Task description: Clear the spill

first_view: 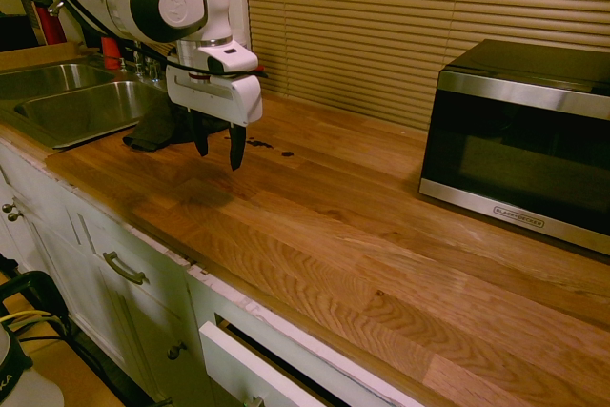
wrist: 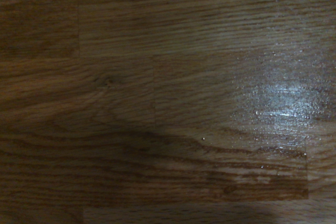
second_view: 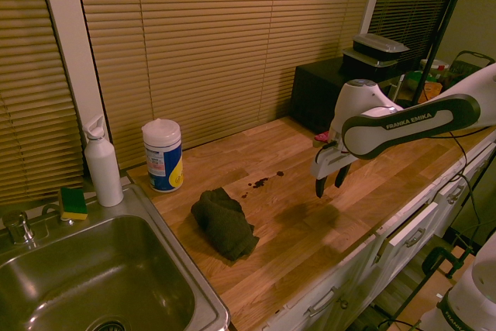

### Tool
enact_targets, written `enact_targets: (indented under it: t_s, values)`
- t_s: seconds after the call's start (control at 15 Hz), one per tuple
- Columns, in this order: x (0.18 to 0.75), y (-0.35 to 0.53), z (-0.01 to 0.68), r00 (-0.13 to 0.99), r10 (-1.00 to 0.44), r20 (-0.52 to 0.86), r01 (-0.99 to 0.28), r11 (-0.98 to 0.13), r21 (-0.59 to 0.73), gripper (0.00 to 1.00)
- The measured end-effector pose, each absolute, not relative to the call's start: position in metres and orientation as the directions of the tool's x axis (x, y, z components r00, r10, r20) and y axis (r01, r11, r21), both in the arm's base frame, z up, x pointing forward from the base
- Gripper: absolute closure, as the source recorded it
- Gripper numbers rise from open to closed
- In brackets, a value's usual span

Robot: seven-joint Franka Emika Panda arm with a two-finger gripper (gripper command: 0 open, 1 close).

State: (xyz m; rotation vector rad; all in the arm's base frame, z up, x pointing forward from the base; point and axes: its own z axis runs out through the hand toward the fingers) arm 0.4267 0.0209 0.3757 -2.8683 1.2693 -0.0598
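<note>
Likely wet and thin, the spill [second_view: 260,183] offers nothing to grip; it lies on the wooden counter [second_view: 308,215] between the rag [second_view: 225,223] and the gripper [second_view: 332,187], whose jaws stand wide apart, empty. The rag looks soft and light, best pinched at a raised fold. Mind the sink [second_view: 162,232] edge and the wipes tub [second_view: 163,155] beyond; toward the microwave [first_view: 522,145] there's bare counter for moving
</note>
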Motion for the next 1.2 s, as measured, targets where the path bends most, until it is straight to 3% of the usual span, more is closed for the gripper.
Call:
enact_targets:
  t_s: [0.53, 1.2]
  values:
    - [0.442, 0.061, 0.403, 0.691, -0.722, 0.042, -0.714, -0.69, -0.118, 0.0]
    - [0.496, 0.178, 0.444, 0.712, -0.685, 0.151, -0.657, -0.727, -0.2, 0.0]
